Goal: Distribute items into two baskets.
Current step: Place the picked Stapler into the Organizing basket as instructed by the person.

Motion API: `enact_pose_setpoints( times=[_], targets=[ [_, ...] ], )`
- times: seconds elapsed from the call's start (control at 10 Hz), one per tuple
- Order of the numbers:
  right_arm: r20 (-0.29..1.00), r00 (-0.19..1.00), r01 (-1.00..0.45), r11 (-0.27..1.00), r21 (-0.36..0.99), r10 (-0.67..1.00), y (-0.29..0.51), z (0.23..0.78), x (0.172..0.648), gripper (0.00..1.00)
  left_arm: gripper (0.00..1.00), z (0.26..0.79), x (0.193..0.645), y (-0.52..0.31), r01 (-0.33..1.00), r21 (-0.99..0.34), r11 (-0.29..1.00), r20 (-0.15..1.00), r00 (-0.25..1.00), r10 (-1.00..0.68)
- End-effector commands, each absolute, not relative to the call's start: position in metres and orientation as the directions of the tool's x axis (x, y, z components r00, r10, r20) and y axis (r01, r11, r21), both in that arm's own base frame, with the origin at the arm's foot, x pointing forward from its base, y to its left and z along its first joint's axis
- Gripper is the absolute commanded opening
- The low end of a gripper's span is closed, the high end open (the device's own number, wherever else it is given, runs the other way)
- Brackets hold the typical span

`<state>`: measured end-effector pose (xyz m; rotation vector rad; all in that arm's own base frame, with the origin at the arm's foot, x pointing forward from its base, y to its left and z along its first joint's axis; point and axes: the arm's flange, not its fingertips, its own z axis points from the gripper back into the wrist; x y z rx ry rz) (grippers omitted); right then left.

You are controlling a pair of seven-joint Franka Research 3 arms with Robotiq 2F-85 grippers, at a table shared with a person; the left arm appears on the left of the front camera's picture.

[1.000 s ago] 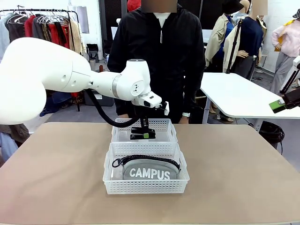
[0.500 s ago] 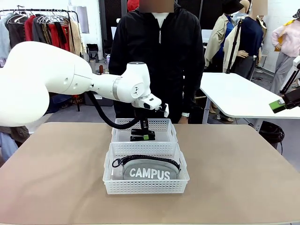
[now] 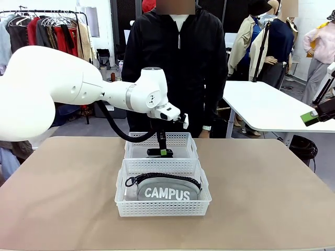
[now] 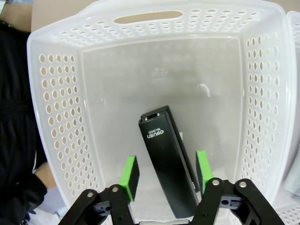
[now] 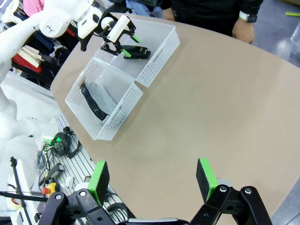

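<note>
Your stapler (image 4: 168,161) lies on the clear floor of the far basket (image 4: 61,122), set a little aslant, its printed end pointing at the handle-slot wall. The left tool (image 4: 166,172) hangs straight over it with its green pads (image 4: 128,177) apart on either side and a sliver of gap at each flank, so it reads as let go, resting on the basket floor rather than carried. The grey pouch (image 3: 163,191) fills most of the near basket (image 3: 163,208), its black strap along the top, so each basket holds one item and the sorting looks finished.

The two baskets sit touching, one behind the other, in the middle of the surface (image 3: 261,209). Inside the far basket you have bare floor ahead of the stapler and lattice walls near on both sides, so the cleanest way out for the left tool is likely straight up. The person (image 3: 180,63) stands just beyond the far rim. Your right tool (image 5: 152,180) hovers high off to the right with its pads wide apart and nothing between them, above broad open surface.
</note>
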<state>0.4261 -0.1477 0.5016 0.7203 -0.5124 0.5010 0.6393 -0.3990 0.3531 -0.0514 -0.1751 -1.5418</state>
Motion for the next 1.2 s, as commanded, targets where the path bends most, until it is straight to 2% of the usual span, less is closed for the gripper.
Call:
enact_pose_setpoints(
  times=[0.0, 0.4, 1.1],
  targets=[
    [0.599, 0.761, -0.589, 0.654, 0.475, 0.25, -0.147, 0.503, 0.427, 0.98, 1.0, 0.36, 0.643, -0.394, 0.994, 0.11, 0.029, 0.123, 0.015, -0.992],
    [0.599, 0.761, -0.589, 0.654, 0.475, 0.25, -0.147, 0.503, 0.427, 0.98, 1.0, 0.389, 0.631, -0.383, 0.992, 0.11, 0.06, 0.094, 0.05, -0.994],
    [0.599, 0.761, -0.589, 0.654, 0.475, 0.25, -0.147, 0.503, 0.427, 0.98, 1.0, 0.394, 0.636, -0.386, 0.994, 0.1, 0.051, 0.129, 0.038, -0.991]
  ],
)
